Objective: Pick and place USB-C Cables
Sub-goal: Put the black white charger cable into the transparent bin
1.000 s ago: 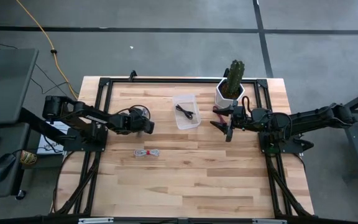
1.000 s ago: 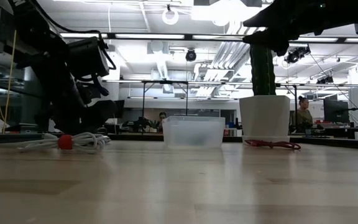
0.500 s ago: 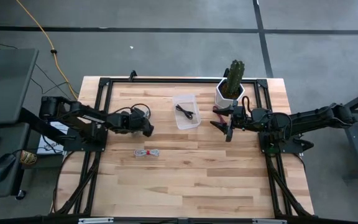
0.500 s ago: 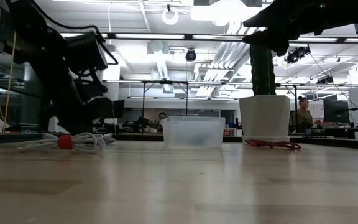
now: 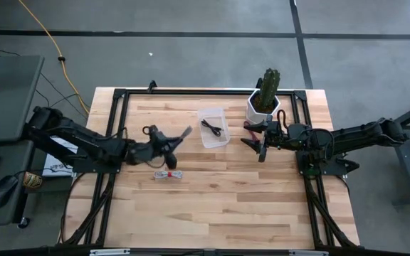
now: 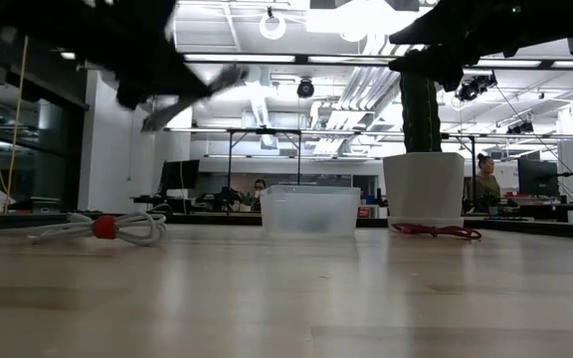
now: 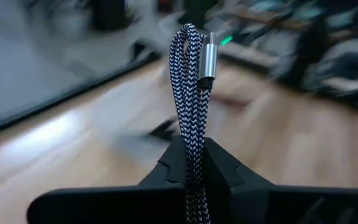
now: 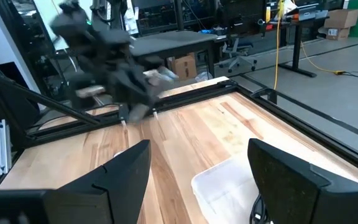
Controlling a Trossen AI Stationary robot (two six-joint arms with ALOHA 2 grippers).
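The left gripper point(image 5: 168, 139) hangs above the wooden table point(image 5: 212, 206), its dark fingers point(image 7: 229, 180) pinched tight on the grey cable point(image 7: 190, 106), a braided black-and-white bundle with a slim metal plug standing up out of the grip. Just beyond its tip sits the clear plastic bin point(image 5: 213, 126), a thin-walled rectangular tub with the black cable point(image 5: 212, 128) coiled inside. Just beside the gripper, nearer the table's front edge, the whitish cable point(image 5: 168, 175) lies flat on the pale planks, a red spot at its middle. Across the bin, well apart, the right gripper point(image 5: 260, 146) hovers with its two broad fingers point(image 8: 124, 171) spread wide and nothing between them. The dark red cable point(image 6: 436, 231) lies loose on the wood close by it, at the foot of a white pot point(image 5: 262, 108) holding a ribbed green cactus point(image 5: 270, 87).
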